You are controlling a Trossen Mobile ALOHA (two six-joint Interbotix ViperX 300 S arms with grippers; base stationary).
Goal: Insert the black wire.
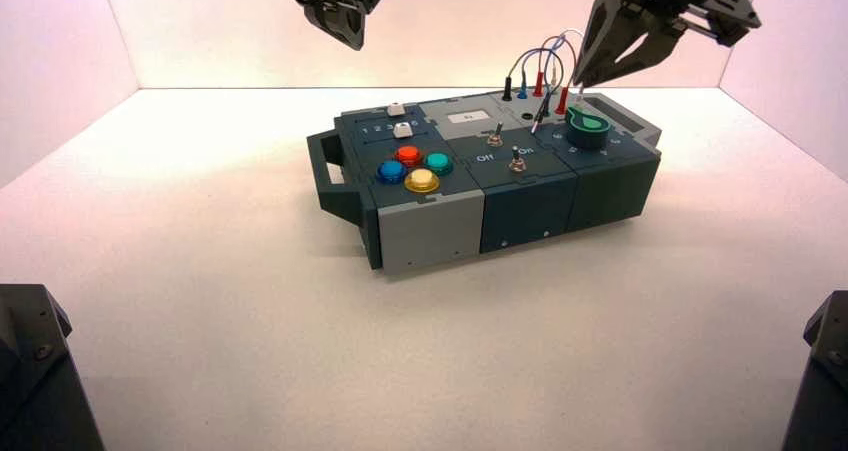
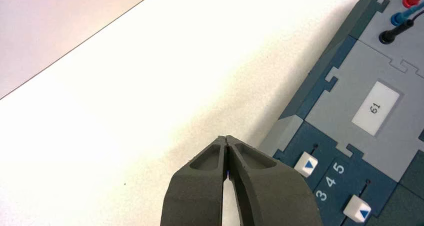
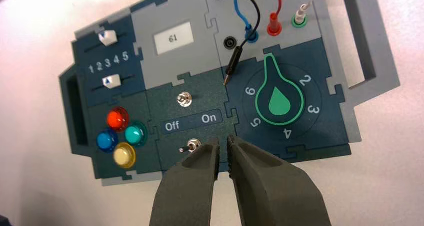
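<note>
My right hand (image 3: pixel 223 145) hangs over the near edge of the box (image 1: pixel 430 233), fingers (image 3: pixel 192 183) parted by a narrow gap with nothing between them. Just past the tips is a small silver toggle switch (image 3: pixel 190 147), with the lettering "Off" and "On" beyond it and a second toggle (image 3: pixel 184 99) further on.

Out from there lies the black wire (image 3: pixel 253 11): a thin dark lead curving down across the grey socket panel (image 3: pixel 260 23). One slim black plug (image 3: pixel 233 63) lies loose and slanted on the box top, its bare silver pin resting near the dark panel's edge, just beside the green knob (image 3: pixel 279 101). It sits close to an open black socket (image 3: pixel 229 42) but is not in it. The wire's other black plug (image 1: pixel 507 89) stands upright in the back row, next to the blue plug (image 1: pixel 522 84) and red plug (image 1: pixel 539 83).

My left hand (image 2: pixel 226 142) hovers above the table (image 2: pixel 165 80) off the box's slider corner, its fingers pressed together.
</note>
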